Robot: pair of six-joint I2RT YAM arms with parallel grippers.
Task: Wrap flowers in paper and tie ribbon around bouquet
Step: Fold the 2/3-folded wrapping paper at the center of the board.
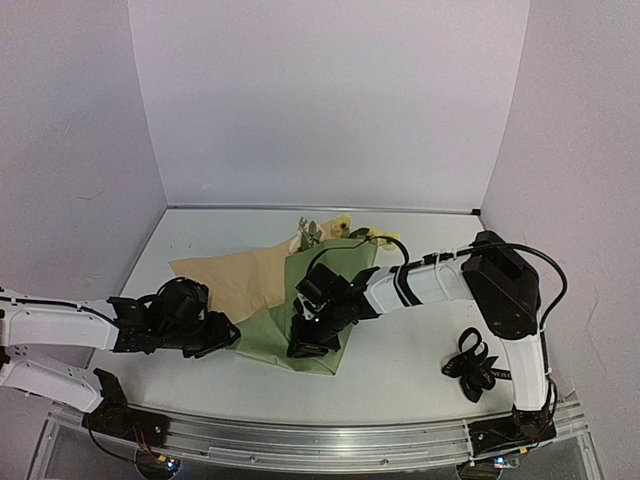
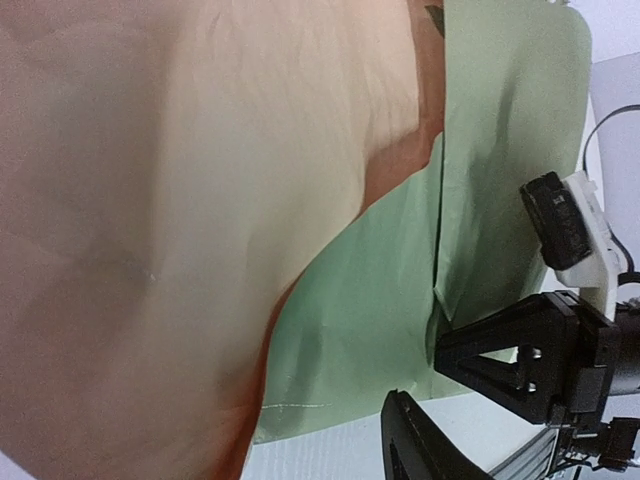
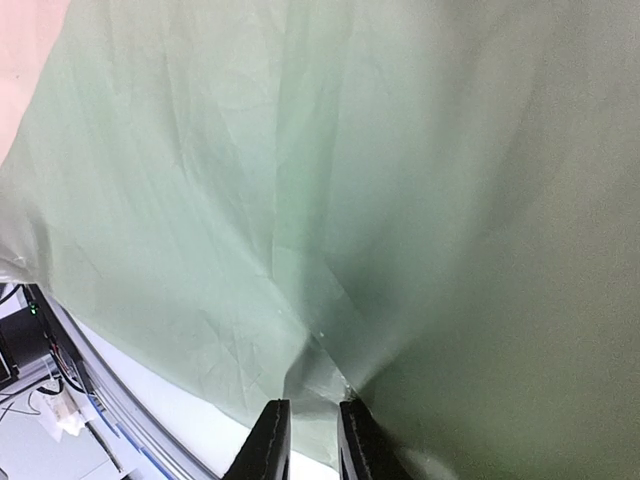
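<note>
The right gripper [image 3: 310, 440] has its fingers nearly together and pinches a small pleat of the paper [image 3: 330, 200] close to the sheet's near edge; creases fan out from the nip. The left gripper [image 1: 228, 336] sits at the paper's near left edge, where tan meets green. Only one of its fingers shows in the wrist view, so whether it is spread or closed cannot be told.

The paper looks thin, light and limp, though it holds a crease. It would probably slip or tear if tugged by a single pleat, and a grip on a doubled edge should hold better.

It lies in the middle of the table [image 1: 400, 350], its olive-green face to the right and its tan face spread to the left. The flowers [image 1: 330, 232] poke out pale yellow at its far end. The ribbon [image 1: 473, 365], black and loosely coiled, lies well apart to the right.
</note>
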